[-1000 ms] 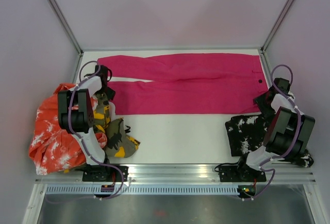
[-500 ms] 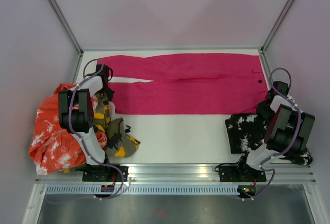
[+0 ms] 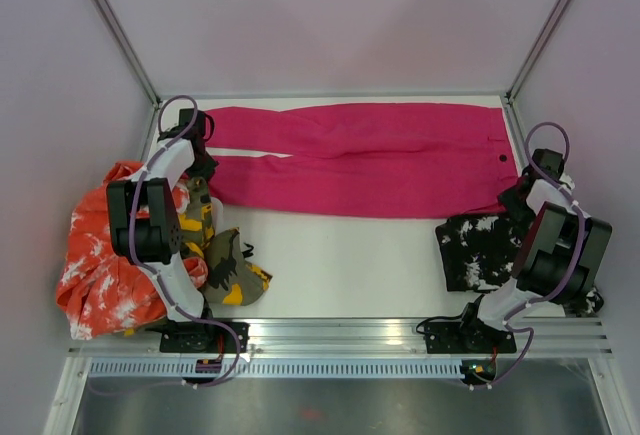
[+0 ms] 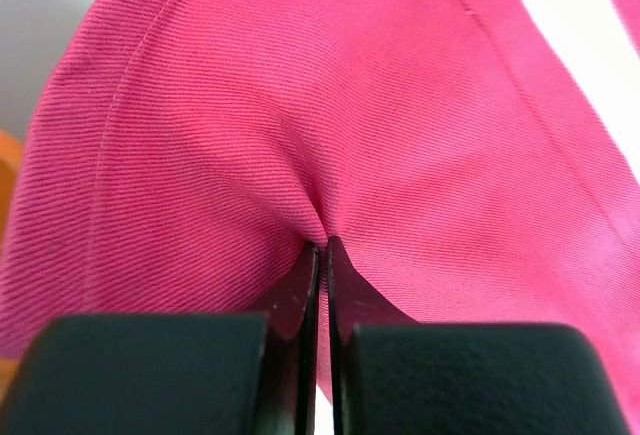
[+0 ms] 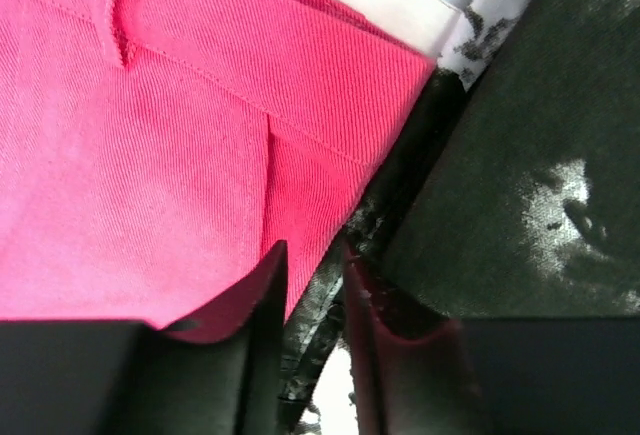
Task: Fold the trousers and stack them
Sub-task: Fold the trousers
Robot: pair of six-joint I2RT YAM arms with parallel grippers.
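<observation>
Lying across the far part of the worktop (image 3: 340, 255), the magenta trousers (image 3: 370, 160) have their long axis from side to side, with the leg ends toward the left arm and the waist toward the right. The left tool (image 4: 322, 247) is pinched tight on a fold at the leg end. The right tool (image 5: 310, 255) sits at the near waist corner with only a narrow gap. I cannot tell if it holds cloth. The black splattered pair (image 3: 478, 250), just beside that corner, may be caught along.

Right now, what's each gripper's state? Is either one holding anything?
Left gripper: closed, pinching a fold of the pink trousers.
Right gripper: partly open at a corner of the pink trousers, with a narrow gap between the fingers.
</observation>
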